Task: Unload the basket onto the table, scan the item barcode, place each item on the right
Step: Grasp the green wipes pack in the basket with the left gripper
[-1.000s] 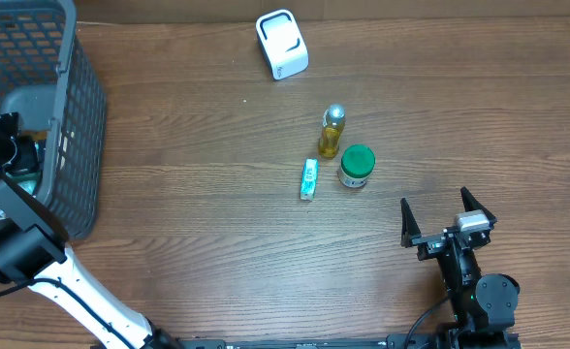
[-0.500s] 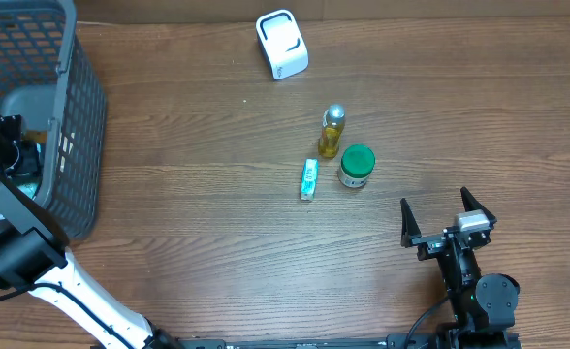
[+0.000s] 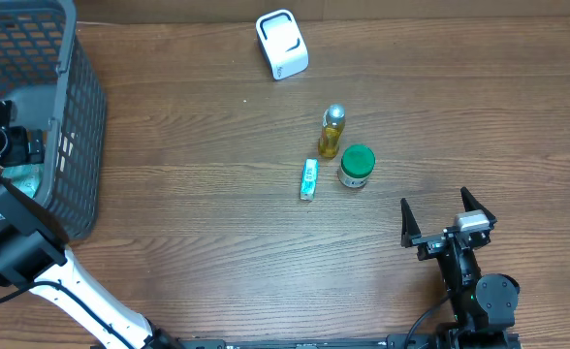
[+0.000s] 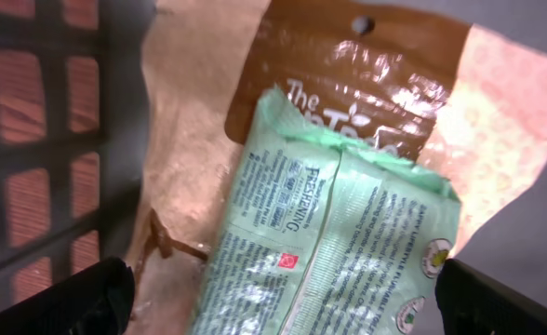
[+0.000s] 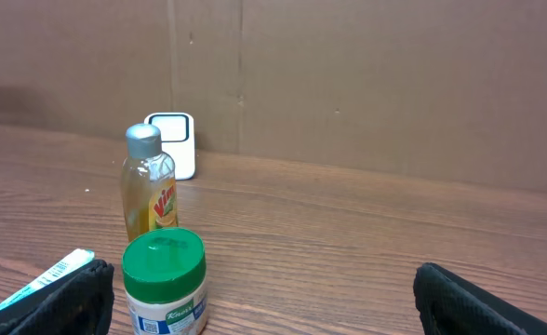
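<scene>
Dark wood-grain tabletop [image 3: 198, 242] is seen from above, with a grey plastic mesh basket [image 3: 72, 116] at its left edge. Inside it, a pale green crinkled plastic packet [image 4: 339, 242] is laid on a glossy brown pouch [image 4: 348, 65], print up, its long axis slanted from lower left to upper right in the left wrist view. The left gripper [image 4: 292, 307] is held wide over it, empty. The right gripper [image 3: 438, 215] is likewise spread wide, near a green-lidded jar [image 3: 357, 165].

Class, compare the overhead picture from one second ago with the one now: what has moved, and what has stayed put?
The left end effector, open inside the gray basket, shifted slightly toward the table's far edge, above a green packet; nothing was gripped or released. The right end effector, also open, the white scanner, yellow bottle, green-lidded jar and small tube stayed put.
</scene>
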